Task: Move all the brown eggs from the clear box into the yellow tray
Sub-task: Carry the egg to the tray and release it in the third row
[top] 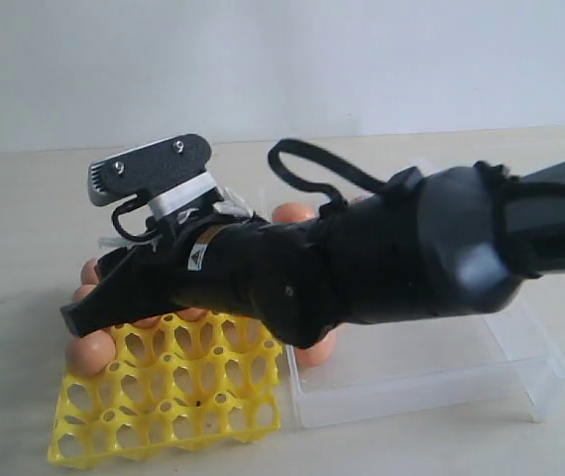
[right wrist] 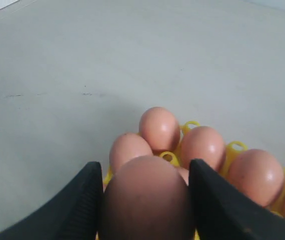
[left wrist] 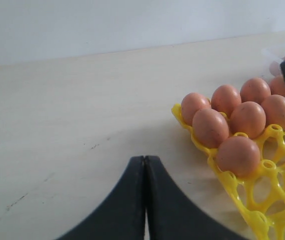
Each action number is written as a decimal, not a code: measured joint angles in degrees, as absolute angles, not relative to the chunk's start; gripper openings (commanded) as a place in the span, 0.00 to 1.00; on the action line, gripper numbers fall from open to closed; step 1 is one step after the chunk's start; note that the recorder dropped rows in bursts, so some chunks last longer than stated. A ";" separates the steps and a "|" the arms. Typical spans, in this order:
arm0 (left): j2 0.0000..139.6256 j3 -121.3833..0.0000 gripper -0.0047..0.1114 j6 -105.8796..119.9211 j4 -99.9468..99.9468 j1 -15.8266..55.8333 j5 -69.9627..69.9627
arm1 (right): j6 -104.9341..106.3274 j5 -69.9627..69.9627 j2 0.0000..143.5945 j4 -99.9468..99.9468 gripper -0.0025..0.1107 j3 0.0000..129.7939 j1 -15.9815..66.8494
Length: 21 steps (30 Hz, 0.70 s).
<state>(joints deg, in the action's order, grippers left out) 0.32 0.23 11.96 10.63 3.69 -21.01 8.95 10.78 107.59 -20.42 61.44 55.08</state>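
Note:
My right gripper is shut on a brown egg, one black finger on each side. It hangs just above the back-left cups of the yellow tray. Several brown eggs sit in cups there, one at the tray's left edge. In the exterior view the right arm reaches across from the right and hides the held egg. The clear box lies right of the tray, with an egg at its near-left corner. My left gripper is shut and empty, well above bare table beside the tray.
The tray's front rows of cups stand open. Another egg shows behind the right arm; I cannot tell what it rests in. A pale wall runs along the far edge of the beige table.

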 measured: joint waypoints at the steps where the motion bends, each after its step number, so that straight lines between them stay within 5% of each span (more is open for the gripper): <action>1: 0.32 0.23 0.04 11.96 10.63 3.69 -21.01 | 8.33 11.95 108.50 -20.42 0.02 61.44 55.53; 21: 0.32 0.23 0.04 11.96 10.63 3.69 -21.01 | 6.87 8.43 118.40 -19.86 0.02 67.57 55.90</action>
